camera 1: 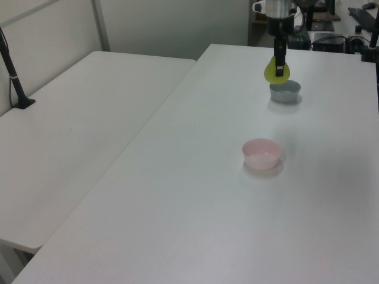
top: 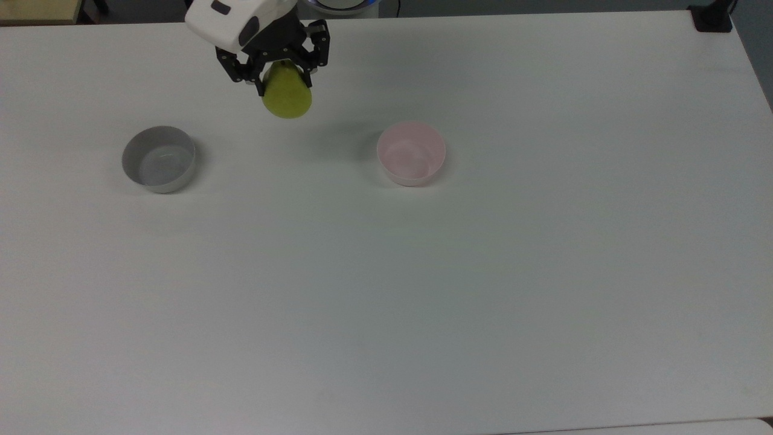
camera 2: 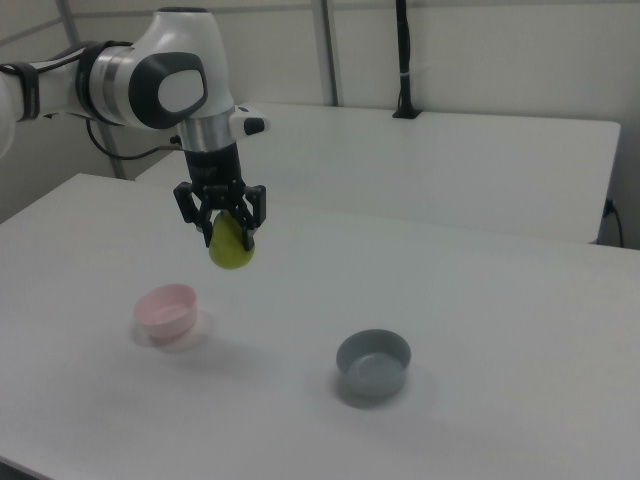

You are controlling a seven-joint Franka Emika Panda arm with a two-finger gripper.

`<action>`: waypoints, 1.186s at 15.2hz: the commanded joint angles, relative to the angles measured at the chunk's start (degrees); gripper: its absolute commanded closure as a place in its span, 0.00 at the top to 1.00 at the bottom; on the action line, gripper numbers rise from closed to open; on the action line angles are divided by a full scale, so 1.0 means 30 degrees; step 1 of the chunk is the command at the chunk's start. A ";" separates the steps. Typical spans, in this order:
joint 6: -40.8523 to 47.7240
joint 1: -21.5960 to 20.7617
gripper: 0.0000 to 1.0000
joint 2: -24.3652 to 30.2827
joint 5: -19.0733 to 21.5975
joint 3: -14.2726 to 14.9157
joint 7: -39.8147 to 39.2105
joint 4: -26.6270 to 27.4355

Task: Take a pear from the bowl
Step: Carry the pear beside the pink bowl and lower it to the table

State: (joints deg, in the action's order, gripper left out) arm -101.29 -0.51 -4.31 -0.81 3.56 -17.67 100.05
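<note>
The yellow-green pear (top: 287, 96) (camera 1: 273, 68) (camera 2: 231, 245) hangs in the air, held by its wide body. My gripper (top: 279, 77) (camera 1: 279, 64) (camera 2: 227, 228) is shut on it, high above the table. The pale pink bowl (top: 411, 153) (camera 1: 261, 154) (camera 2: 165, 311) stands with nothing in it, to the right of the gripper in the top view. In the right view the pear hangs between the two bowls, well above them.
A grey bowl (top: 159, 159) (camera 1: 285, 91) (camera 2: 373, 364) stands on the white table (top: 423, 290) at the top view's left. A second table (camera 1: 77, 130) stands beside it. A black post (camera 2: 403, 60) rises from the far table in the right view.
</note>
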 commanded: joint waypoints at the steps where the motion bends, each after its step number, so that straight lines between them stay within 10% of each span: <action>1: -0.1271 -0.0005 0.17 -0.0959 -0.0024 -0.0220 -0.0262 0.0223; 18: -0.4906 -0.0181 0.26 -0.4508 -0.1134 -0.0190 -0.1902 0.1893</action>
State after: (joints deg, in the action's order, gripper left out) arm -113.24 -0.90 -17.71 -2.52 2.98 -22.37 104.55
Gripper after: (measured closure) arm 0.335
